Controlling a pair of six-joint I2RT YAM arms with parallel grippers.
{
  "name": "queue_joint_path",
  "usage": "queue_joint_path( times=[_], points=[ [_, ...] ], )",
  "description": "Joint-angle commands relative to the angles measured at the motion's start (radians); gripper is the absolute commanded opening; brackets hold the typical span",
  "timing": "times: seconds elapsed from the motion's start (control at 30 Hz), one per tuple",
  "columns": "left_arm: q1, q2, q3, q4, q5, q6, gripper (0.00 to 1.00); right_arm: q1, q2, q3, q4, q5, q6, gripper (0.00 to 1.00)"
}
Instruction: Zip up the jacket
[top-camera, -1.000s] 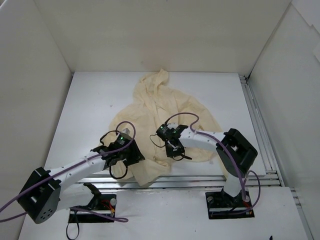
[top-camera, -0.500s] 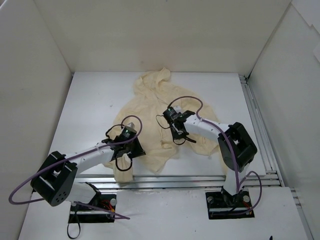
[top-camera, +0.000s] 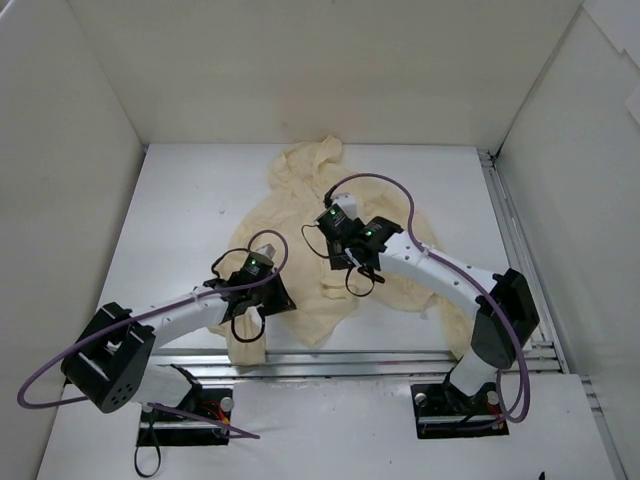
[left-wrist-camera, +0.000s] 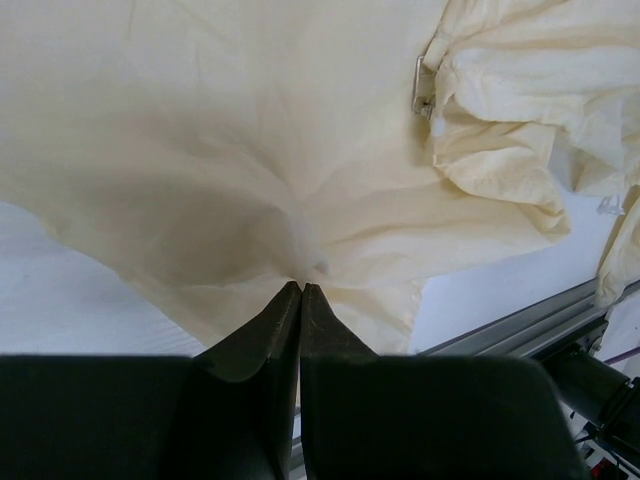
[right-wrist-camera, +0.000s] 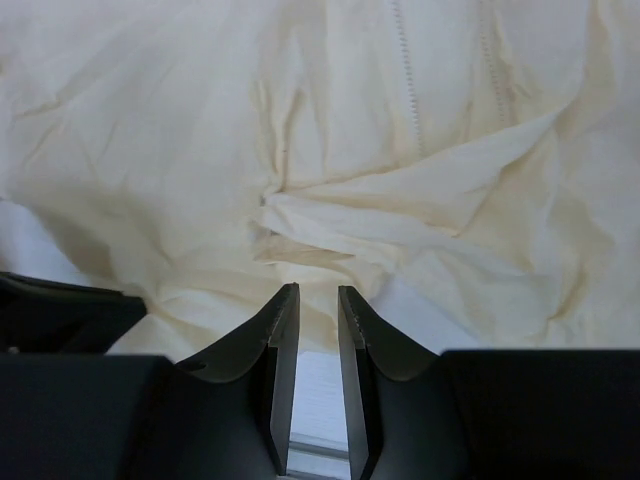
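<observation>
While I am looking down from above, the jacket (top-camera: 300, 200) is lying crumpled on the white surface (top-camera: 180, 200) with its hood toward the far wall, and both my arms are reaching onto it. My left tool (top-camera: 272, 298) is sitting at the jacket's near left part, close to the hem. My right tool (top-camera: 343, 262) is sitting over the middle of the garment, farther from me than the left one and well apart from it.

Through the left wrist camera, my left tool (left-wrist-camera: 301, 285) is pressing its fingers together and pinching a small peak of the jacket (left-wrist-camera: 250, 130); folds are radiating from that pinch. A small metal zipper pull (left-wrist-camera: 423, 85) is showing up and to the right, apart from the fingers, beside bunched fabric. Bare surface (left-wrist-camera: 60, 290) is lying to the left of the hem.

Through the right wrist camera, my right tool (right-wrist-camera: 318, 290) is standing with a narrow gap between its fingers and gripping nothing. The jacket (right-wrist-camera: 400, 150) is spreading out wrinkled just beyond the tips, a folded ridge lying nearest them.
</observation>
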Motion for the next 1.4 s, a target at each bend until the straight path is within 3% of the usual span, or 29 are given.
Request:
queue_joint_path(
  times=[0.0,0.5,1.37],
  points=[
    [0.005,-0.032,-0.006,0.053,0.025,0.022,0.01,0.039,0.03,0.044,-0.023,0.005,0.115,0.19],
    [0.005,-0.065,-0.05,0.113,0.037,-0.023,0.03,0.12,0.281,0.17,-0.024,-0.055,0.175,0.23],
    [-0.005,-0.079,-0.07,0.136,0.052,-0.044,0.04,0.1,0.392,0.161,-0.026,0.022,0.227,0.22]
  ],
)
